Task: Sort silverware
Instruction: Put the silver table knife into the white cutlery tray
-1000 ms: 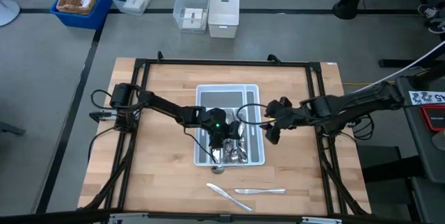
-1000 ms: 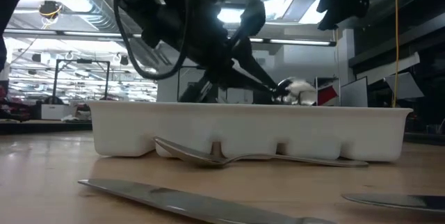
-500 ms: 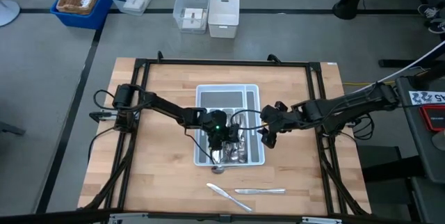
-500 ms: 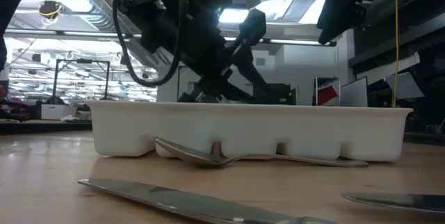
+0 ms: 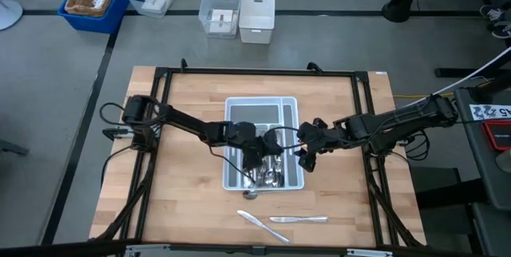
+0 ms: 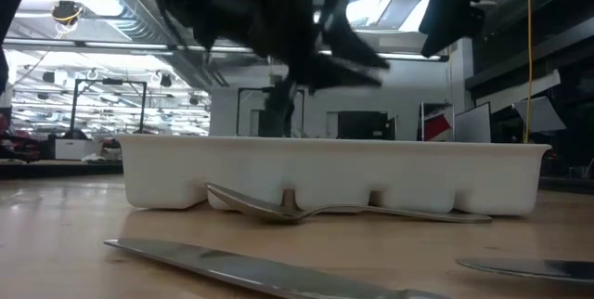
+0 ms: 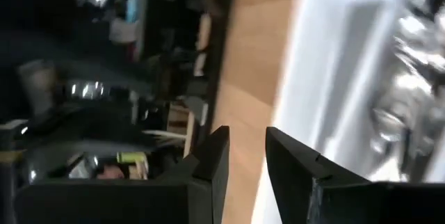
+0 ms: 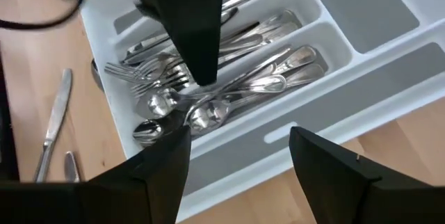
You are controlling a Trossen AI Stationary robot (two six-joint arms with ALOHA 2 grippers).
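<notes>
- Most of the silverware (image 8: 215, 106) already lies in the tray (image 5: 231, 113), bunched in the long slots toward the table's front edge: forks (image 8: 149, 76) in one slot, spoons (image 8: 208, 116) in the next, and further pieces in the slot beyond the forks that the left arm partly hides.
- By my reading the sorting is well along but not finished. Three pieces are still out on the table (image 5: 184, 209): a spoon (image 6: 278, 208) just against the tray's front wall, and two knives (image 5: 283, 223) near the front edge, well apart from the tray.
- The tray's back compartments (image 8: 379, 15), toward the table's far edge, hold nothing that I can see.
- The pieces are slim, bright and mirror-shiny, with patterned handles; in the tray they overlap and cross instead of nesting neatly.
- The left gripper (image 5: 254, 160) hangs over the middle slots. Its fingers (image 7: 215, 158) stand a little apart with nothing between them, so I judge a piece has just been dropped off.
- The right gripper (image 8: 240, 165) hovers over the tray's right wall, fingers (image 8: 163, 165) spread wide and empty.
- Left to do: fetch the spoon and both knives.
</notes>
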